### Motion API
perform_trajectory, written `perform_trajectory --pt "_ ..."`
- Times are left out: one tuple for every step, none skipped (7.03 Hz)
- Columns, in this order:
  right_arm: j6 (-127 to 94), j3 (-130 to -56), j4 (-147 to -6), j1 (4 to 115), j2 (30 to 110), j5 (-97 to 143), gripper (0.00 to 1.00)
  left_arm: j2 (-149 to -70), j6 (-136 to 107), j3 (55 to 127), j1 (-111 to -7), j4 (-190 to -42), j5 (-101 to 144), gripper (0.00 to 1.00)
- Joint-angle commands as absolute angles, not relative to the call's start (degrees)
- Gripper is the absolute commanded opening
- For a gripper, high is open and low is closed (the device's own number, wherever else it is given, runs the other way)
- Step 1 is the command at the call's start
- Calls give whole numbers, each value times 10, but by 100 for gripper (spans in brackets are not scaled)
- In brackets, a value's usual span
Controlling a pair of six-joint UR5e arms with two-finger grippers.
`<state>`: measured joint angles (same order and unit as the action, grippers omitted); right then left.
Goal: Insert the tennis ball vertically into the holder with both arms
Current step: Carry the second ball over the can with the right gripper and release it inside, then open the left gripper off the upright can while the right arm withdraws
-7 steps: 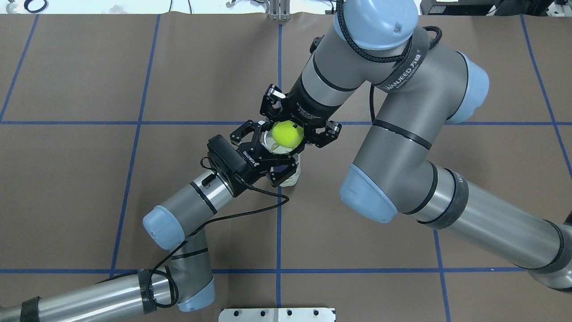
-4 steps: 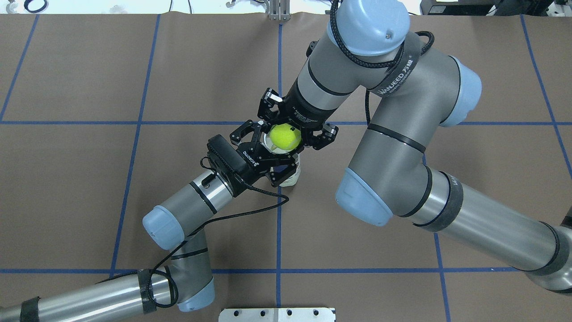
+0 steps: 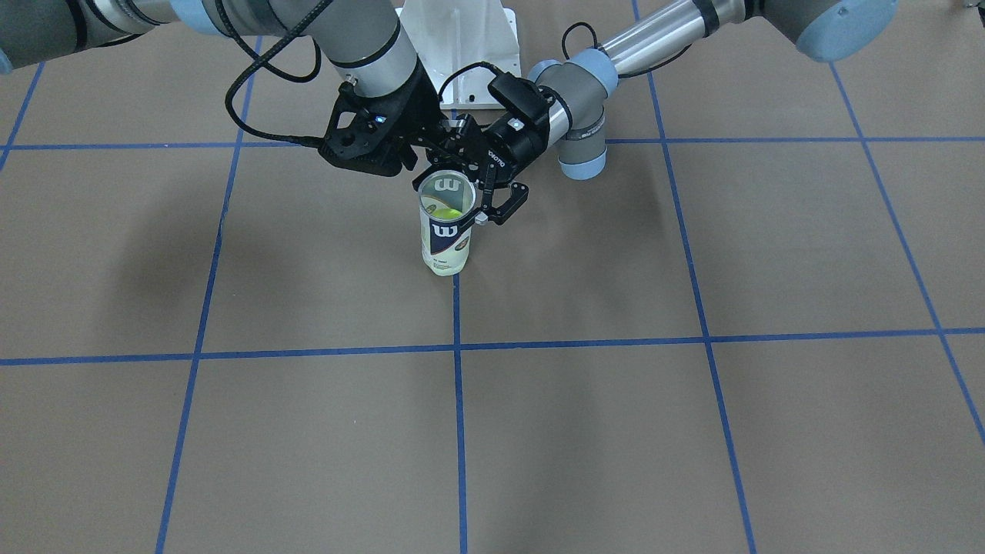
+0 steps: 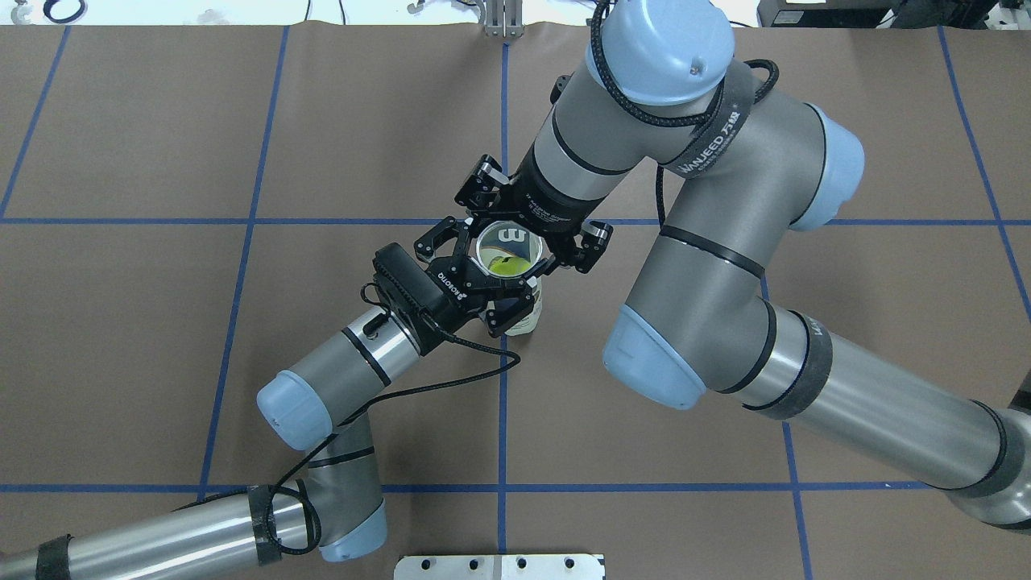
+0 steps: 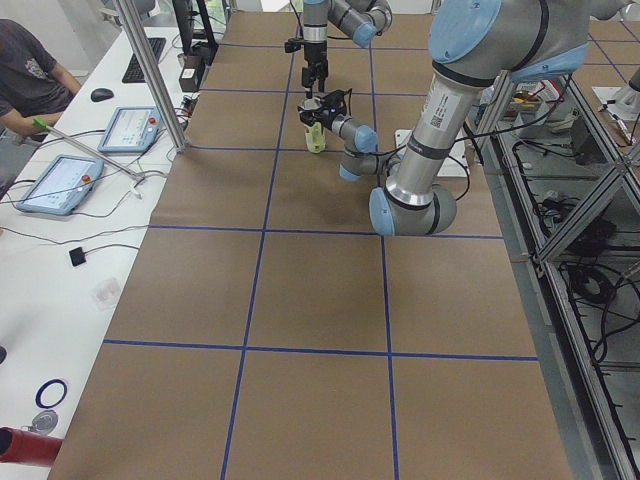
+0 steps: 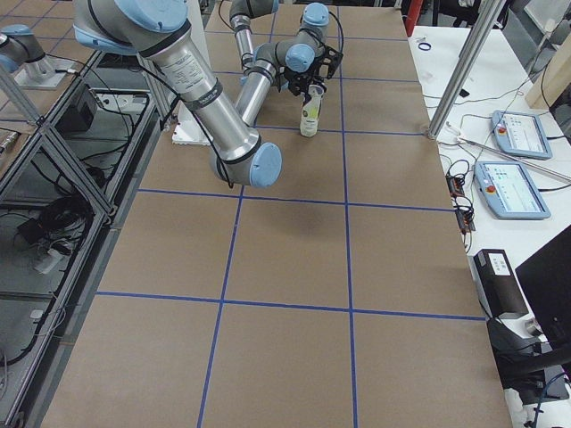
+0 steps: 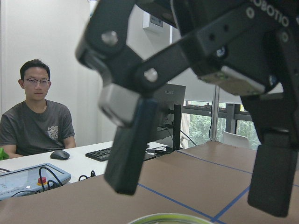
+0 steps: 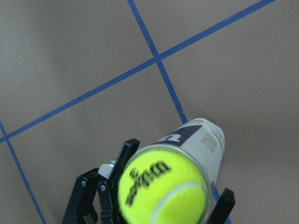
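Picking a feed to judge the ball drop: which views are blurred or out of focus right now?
Right wrist view: the yellow-green tennis ball is blurred, while the clear plastic can with navy-and-white label and the blue tape lines are crisp. Left wrist view: the left hand crowds the frame; the can's rim at the bottom edge is out of focus. Overhead view: sharp.

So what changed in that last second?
The right gripper let go of the ball, which dropped from the mouth of the can down inside it. The right arm shifted slightly toward the left of the overhead view. The left gripper stayed open round the can, which stayed upright on the same spot.
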<state>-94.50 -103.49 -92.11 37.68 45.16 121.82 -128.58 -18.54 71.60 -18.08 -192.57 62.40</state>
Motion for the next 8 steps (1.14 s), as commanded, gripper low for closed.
perform_trajectory --pt "-940 -1038 -921 400 472 1220 99 -1285 -187 722 -181 -1927 624 99" --pt "-937 -1041 -919 417 490 1223 99 -1268 -188 743 -182 -1931 625 99" --pt "-927 -1039 -918 428 510 1222 99 -1208 -190 802 -182 -1932 625 99" --pt "-892 -1039 -918 448 533 1227 99 -1146 -192 867 -182 -1934 626 99" --pt "-850 -1036 -917 470 563 1227 99 -1090 -192 920 -182 -1934 626 99" --pt "-793 -1035 -915 488 590 1225 99 -1038 -192 965 -182 -1942 628 99" --pt "-768 -1034 -918 503 602 1224 99 -1030 -192 972 -182 -1948 628 99" --pt "-766 -1030 -920 511 603 1224 99 -1027 -192 975 -184 -1949 628 99"
